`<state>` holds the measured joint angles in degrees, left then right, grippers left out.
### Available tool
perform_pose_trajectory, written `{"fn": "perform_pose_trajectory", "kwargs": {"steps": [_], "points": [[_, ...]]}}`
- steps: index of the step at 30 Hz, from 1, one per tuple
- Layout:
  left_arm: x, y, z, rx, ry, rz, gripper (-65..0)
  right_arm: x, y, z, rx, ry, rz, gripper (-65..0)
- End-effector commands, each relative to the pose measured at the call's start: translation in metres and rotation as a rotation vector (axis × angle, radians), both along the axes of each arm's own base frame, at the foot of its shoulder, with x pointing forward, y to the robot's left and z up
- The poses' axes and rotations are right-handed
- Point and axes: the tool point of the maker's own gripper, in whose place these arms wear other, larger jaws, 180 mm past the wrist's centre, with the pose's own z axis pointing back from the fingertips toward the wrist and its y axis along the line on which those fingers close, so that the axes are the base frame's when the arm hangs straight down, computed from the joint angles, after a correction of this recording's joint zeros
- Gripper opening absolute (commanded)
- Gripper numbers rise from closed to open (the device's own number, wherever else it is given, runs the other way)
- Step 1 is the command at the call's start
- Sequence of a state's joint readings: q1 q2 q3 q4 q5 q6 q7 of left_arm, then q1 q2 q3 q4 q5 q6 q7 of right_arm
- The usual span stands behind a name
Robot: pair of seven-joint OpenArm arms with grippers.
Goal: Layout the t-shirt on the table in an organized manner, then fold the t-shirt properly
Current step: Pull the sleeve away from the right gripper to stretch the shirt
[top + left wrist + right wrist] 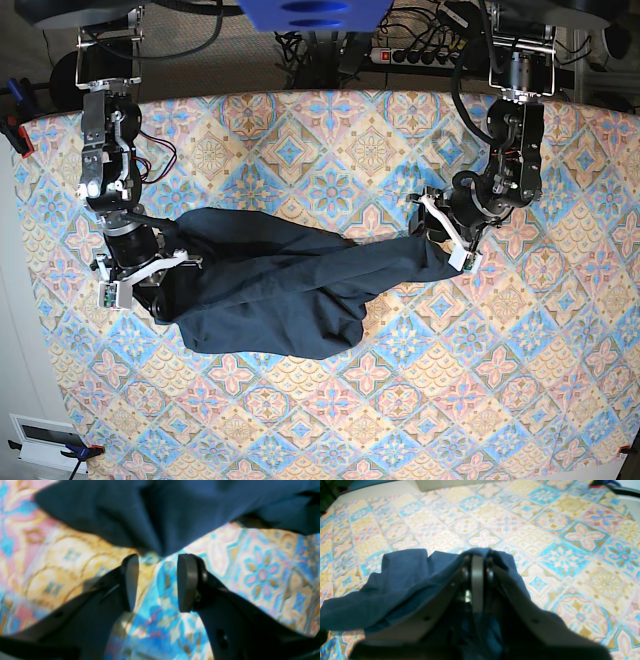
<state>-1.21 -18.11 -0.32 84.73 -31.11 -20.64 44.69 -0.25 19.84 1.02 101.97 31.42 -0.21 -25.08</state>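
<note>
Left gripper gapes empty at three o'clock; right gripper pinches the t-shirt.
Across the table the shirt lies rumpled from nine o'clock to centre; soft, light, likely limp, so take its hems or corners.

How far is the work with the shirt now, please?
Early stage. Done: the t-shirt lies stretched across the table but bunched and wrinkled. In hand: the right tool is shut on one end; the left tool is open at the other. Left: flattening and all folding.
</note>
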Motion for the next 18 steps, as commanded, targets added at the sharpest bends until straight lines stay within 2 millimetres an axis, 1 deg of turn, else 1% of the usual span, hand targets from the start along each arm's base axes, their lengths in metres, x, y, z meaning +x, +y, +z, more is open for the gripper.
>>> {"fn": "perform_pose_trajectory", "kwargs": {"steps": [1,3,5,7,9,10,11,13,14,15,16,18], "points": [[0.016,0.009,0.021,-0.017,-0.071,0.03,-40.1,0.006,-0.003,0.022,-0.008,-0.072,-0.003,-65.0],[0.02,0.021,0.024,-0.011,-0.083,0.068,-40.1,0.006,-0.003,0.022,-0.008,-0.073,-0.003,-65.0],[0.022,0.03,0.028,0.002,-0.095,0.083,-40.1,0.006,-0.003,0.022,-0.008,-0.073,-0.003,-65.0],[0.024,0.048,0.037,0.103,-0.125,0.062,-40.1,0.006,-0.009,0.024,-0.007,-0.079,-0.02,-65.0],[0.022,0.044,0.035,0.2,-0.135,-0.005,-40.1,0.006,-0.013,0.03,-0.006,-0.094,-0.03,-65.0],[0.021,0.048,0.036,0.266,-0.143,-0.038,-40.1,0.005,-0.015,0.031,-0.007,-0.096,-0.034,-65.0],[0.02,0.047,0.035,0.317,-0.15,-0.071,-40.1,0.002,-0.017,0.03,-0.008,-0.092,-0.038,-65.0],[0.02,0.038,0.033,0.384,-0.185,-0.138,-40.1,-0.004,-0.021,0.024,-0.009,-0.078,-0.049,-65.0],[0.024,0.038,0.035,0.432,-0.212,-0.168,-40.1,-0.005,-0.022,0.024,-0.01,-0.078,-0.052,-65.0],[0.025,0.034,0.033,0.477,-0.227,-0.208,-40.1,-0.007,-0.023,0.023,-0.01,-0.075,-0.054,-65.0],[0.024,0.027,0.029,0.516,-0.235,-0.251,-40.1,-0.007,-0.023,0.022,-0.01,-0.073,-0.054,-65.0],[0.024,0.019,0.021,0.597,-0.24,-0.319,-40.1,-0.007,-0.024,0.023,-0.009,-0.075,-0.059,-65.0]]}}
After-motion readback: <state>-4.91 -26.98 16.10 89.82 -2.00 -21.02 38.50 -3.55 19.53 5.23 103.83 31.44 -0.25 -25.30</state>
